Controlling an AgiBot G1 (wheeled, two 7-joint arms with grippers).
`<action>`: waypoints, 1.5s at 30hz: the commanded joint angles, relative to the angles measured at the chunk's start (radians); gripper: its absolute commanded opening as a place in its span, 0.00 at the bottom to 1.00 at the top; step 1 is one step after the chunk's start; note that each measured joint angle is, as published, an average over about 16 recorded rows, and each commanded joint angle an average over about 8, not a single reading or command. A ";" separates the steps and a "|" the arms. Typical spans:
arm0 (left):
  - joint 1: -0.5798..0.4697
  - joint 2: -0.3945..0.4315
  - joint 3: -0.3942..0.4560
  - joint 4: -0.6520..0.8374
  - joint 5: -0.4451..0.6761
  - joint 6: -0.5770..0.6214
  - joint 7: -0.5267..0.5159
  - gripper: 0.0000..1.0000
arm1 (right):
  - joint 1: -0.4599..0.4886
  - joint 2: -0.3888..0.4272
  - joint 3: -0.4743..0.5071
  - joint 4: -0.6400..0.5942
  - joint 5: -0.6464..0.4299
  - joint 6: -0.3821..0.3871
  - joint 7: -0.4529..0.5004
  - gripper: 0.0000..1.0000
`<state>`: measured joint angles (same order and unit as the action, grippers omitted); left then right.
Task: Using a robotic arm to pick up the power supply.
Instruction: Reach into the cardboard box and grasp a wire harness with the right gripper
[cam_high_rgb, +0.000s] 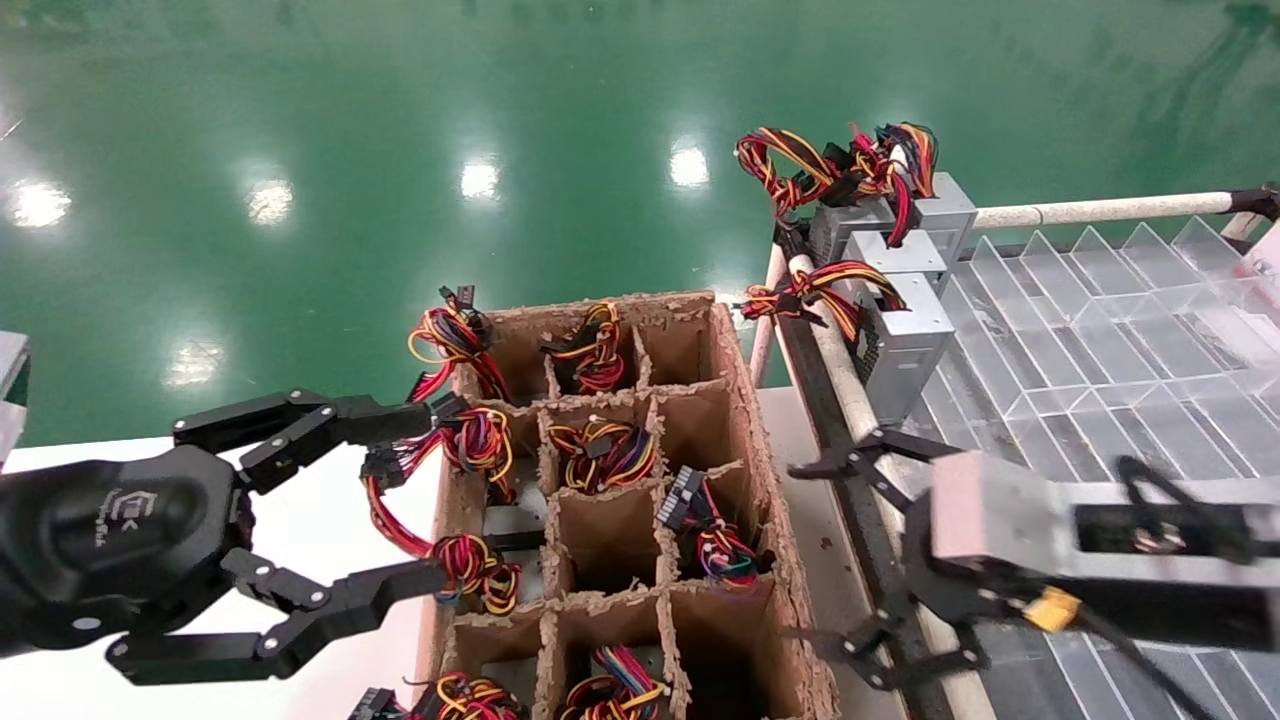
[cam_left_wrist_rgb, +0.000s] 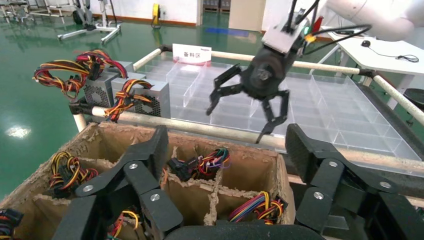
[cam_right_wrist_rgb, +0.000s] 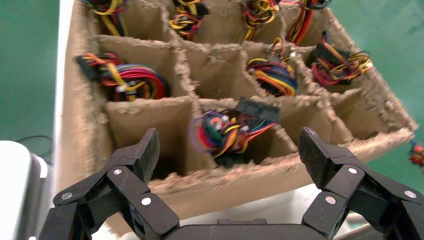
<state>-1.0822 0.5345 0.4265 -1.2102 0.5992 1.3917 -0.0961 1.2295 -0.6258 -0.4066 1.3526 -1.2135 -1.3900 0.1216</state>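
Reaching toward the divided brown cardboard crate (cam_high_rgb: 745, 420), both claws spread and empty.
Left of the crate, the black left claw (cam_high_rgb: 400, 500) hangs apart; inside its right-hand column sits the grey metal power supply with purple-red wires (cam_high_rgb: 715, 540); right of it, the grey-boxed black right claw (cam_high_rgb: 850, 560) gapes. The supply looks rigid and weighty, its wires floppy, so grip the casing. The right wrist view shows its black connector (cam_right_wrist_rgb: 257, 107) plainly.

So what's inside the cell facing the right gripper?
A coiled wire bundle with a black connector on top. The power supply body under it is hidden by wires and cardboard. Right gripper is open.
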 joint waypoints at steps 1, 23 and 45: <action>0.000 0.000 0.000 0.000 0.000 0.000 0.000 0.00 | 0.018 -0.019 -0.011 0.002 -0.039 0.015 -0.010 0.51; 0.000 0.000 0.000 0.000 0.000 0.000 0.000 0.00 | 0.030 -0.096 -0.076 0.000 -0.148 0.051 0.052 0.00; 0.000 0.000 0.000 0.000 0.000 0.000 0.000 0.00 | 0.026 -0.104 -0.078 -0.001 -0.181 0.096 0.097 0.00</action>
<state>-1.0822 0.5345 0.4265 -1.2102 0.5992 1.3917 -0.0961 1.2553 -0.7296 -0.4828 1.3520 -1.3903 -1.2940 0.2132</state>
